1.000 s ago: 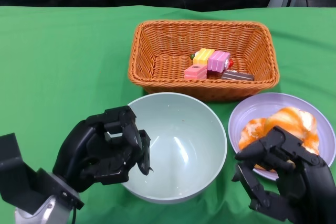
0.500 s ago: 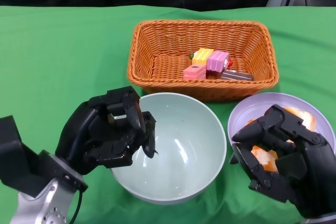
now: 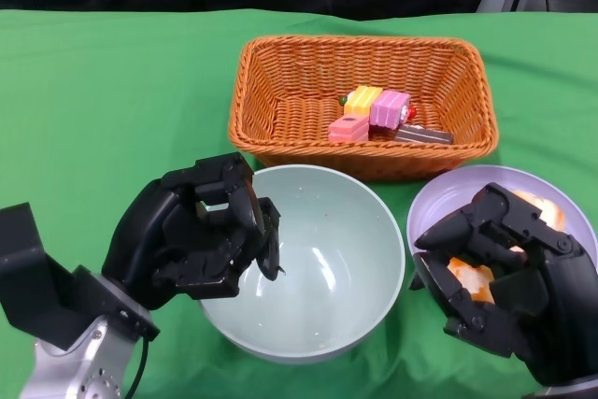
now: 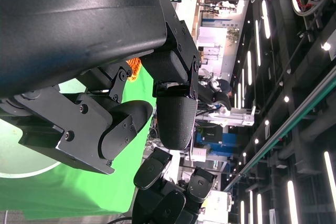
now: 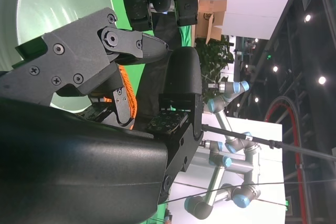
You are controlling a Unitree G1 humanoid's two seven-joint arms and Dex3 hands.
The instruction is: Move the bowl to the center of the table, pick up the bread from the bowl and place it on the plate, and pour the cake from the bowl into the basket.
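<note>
The pale green bowl [image 3: 327, 259] stands empty at the middle of the green table. My left hand [image 3: 201, 235] hovers above its left rim, fingers curled and one tip reaching over the inside. The purple plate [image 3: 439, 207] lies to the bowl's right with the orange bread [image 3: 465, 279] on it. The bread is mostly hidden under my right hand [image 3: 505, 277], which hovers over the plate with fingers apart and holds nothing. Pink, yellow and brown cake pieces [image 3: 374, 114] lie in the orange wicker basket [image 3: 355, 44] behind the bowl. The right wrist view shows the bowl [image 5: 52, 3] beyond my right hand's fingers [image 5: 178, 77].
The basket's front wall nearly touches the bowl's far rim, and the plate sits close to both. Green cloth stretches to the left of the basket and bowl. A black backdrop runs along the table's far edge.
My right hand has risen from the near edge to cover the plate and most of the bread. My left hand shifted slightly up and right above the rim. The bowl stayed put.
</note>
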